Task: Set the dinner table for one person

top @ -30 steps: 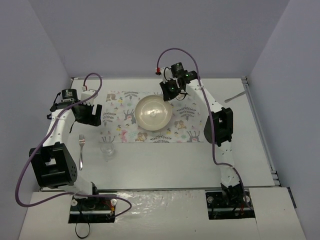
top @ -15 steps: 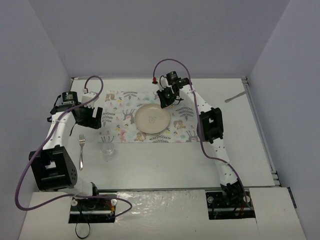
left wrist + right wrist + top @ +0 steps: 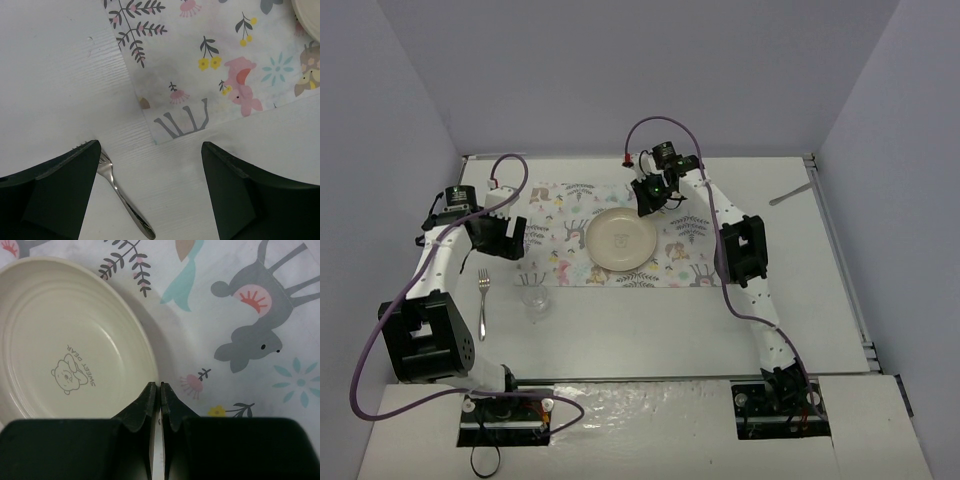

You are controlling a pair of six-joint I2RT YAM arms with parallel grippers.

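Note:
A cream plate (image 3: 619, 240) with a small bear print lies on the animal-and-leaf printed cloth (image 3: 690, 252), which is spread on the off-white dinner table (image 3: 800, 290). My right gripper (image 3: 651, 196) is at the plate's far right rim. In the right wrist view its fingertips (image 3: 160, 386) are shut on the rim of the plate (image 3: 70, 355). My left gripper (image 3: 506, 240) is open and empty, above the cloth's near left corner (image 3: 210, 75). A metal fork (image 3: 120, 195) lies on the table by its left finger.
A clear glass (image 3: 534, 300) stands just in front of the cloth, right of the fork (image 3: 482, 298). A thin grey utensil (image 3: 790, 193) lies at the table's far right. Metal rails (image 3: 840, 250) edge the tabletop, and walls close in on three sides.
My right gripper has lowered the plate from a raised position down onto the cloth and shifted it slightly left. The left arm has hardly moved.

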